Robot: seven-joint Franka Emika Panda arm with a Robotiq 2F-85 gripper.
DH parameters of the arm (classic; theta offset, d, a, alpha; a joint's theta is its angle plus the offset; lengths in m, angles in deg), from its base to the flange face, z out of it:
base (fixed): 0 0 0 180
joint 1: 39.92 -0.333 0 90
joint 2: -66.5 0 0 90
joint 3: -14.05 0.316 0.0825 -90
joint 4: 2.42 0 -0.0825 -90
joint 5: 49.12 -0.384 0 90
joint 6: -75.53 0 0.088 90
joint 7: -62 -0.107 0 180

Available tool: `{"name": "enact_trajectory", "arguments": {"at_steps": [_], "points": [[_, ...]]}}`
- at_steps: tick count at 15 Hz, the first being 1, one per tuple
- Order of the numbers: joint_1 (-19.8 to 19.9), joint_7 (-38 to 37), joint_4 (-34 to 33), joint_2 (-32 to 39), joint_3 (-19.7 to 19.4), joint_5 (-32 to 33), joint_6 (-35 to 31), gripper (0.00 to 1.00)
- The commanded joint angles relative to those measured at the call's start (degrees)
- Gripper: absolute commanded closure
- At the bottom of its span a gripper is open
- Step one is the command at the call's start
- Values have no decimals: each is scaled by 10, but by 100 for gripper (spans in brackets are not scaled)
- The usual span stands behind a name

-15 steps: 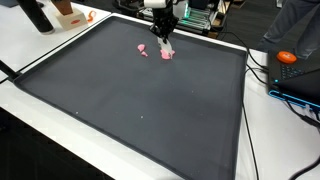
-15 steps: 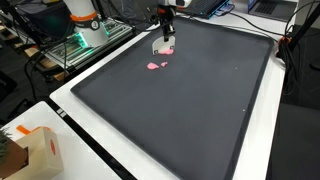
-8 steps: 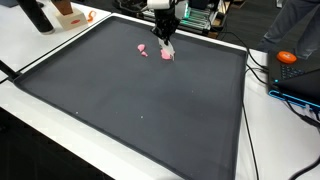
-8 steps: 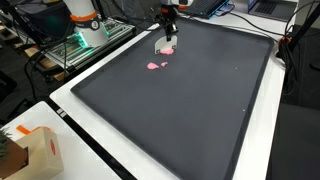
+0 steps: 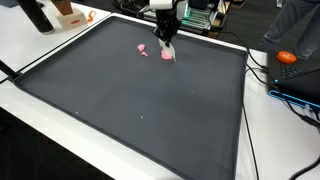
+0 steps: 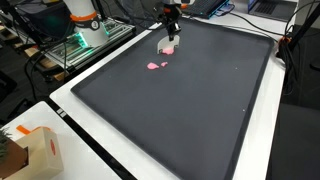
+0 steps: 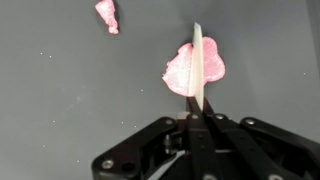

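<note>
The gripper (image 7: 197,115) had its fingers pressed together on a thin pale blade (image 7: 198,60), which it held edge-on. In the wrist view the blade crossed the larger pink piece (image 7: 183,68); whether it touched the piece could not be told. That piece (image 5: 167,54) lay on the dark mat (image 5: 150,110), close to the mat's far edge in both exterior views. A smaller pink piece (image 5: 142,48) lay near it on the mat, apart from it. The mat covered a white table (image 6: 75,120).
</note>
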Motion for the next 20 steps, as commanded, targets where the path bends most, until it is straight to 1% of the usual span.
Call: {"name": "enact_trajectory", "arguments": {"at_steps": [1, 9, 15, 20], "points": [[8, -11, -5, 26, -4, 8, 4, 99], [28, -44, 16, 9, -27, 40, 21, 99], [35, -36, 23, 1, -32, 42, 32, 99], [42, -19, 40, -11, -38, 34, 16, 99]]}}
